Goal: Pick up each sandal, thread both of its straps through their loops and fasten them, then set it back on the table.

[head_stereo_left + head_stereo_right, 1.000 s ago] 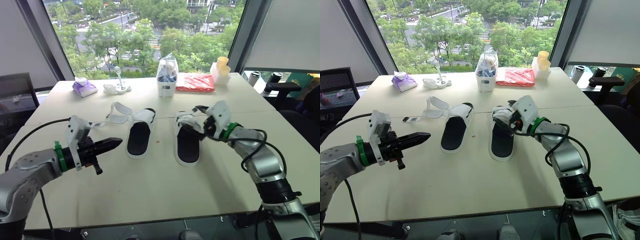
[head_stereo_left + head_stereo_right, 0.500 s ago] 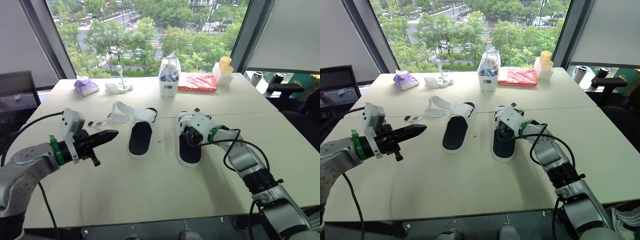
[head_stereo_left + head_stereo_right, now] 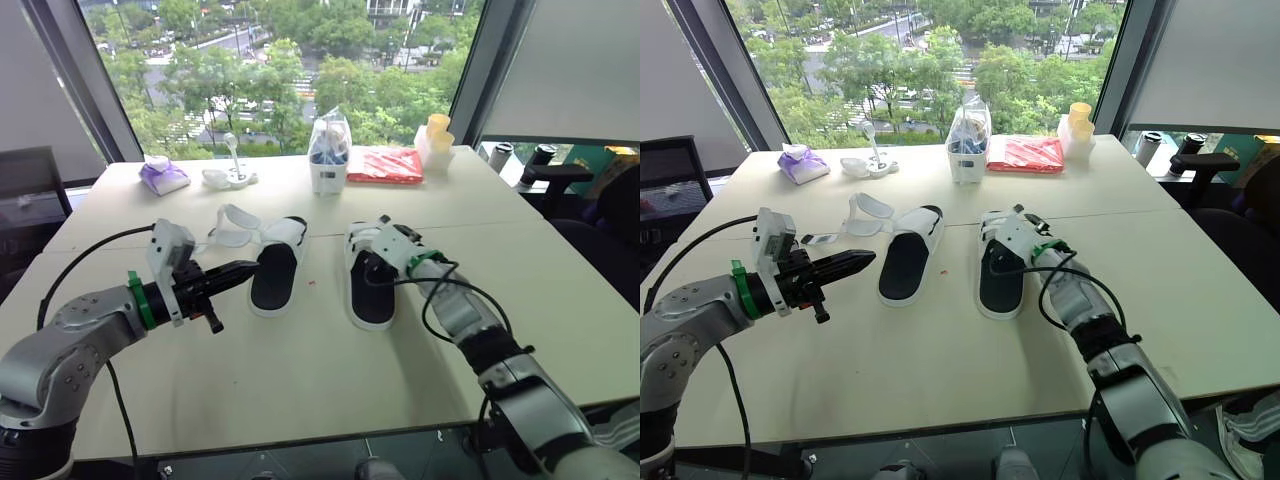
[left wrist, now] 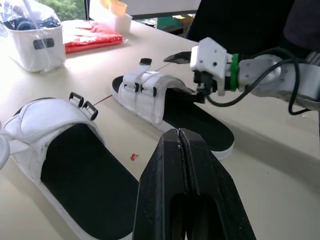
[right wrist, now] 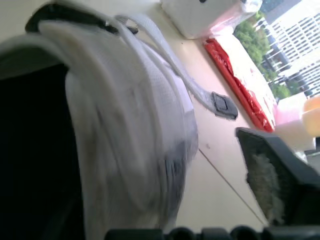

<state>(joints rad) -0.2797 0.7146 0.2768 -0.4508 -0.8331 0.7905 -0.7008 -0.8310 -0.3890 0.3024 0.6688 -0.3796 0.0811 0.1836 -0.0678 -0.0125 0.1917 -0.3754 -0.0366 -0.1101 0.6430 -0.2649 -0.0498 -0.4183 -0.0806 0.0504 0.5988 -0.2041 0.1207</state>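
two white sandals lie flat on the table (image 3: 300, 380) on the robot's side of the white bin (image 3: 328, 175), long axes running toward it, strap ends nearest it. the right gripper (image 3: 375, 238) sits at the right sandal (image 3: 372, 295) strap band, fingers spread apart. the left sandal (image 3: 270, 285) has loose straps (image 3: 235, 225) splayed sideways. the left gripper (image 3: 252, 268), fingers pressed together and empty, points at its outer edge.

sandal straps (image 4: 150, 94) white woven cloth | footbeds (image 4: 80, 172) matt black | table (image 4: 270, 200) smooth matt
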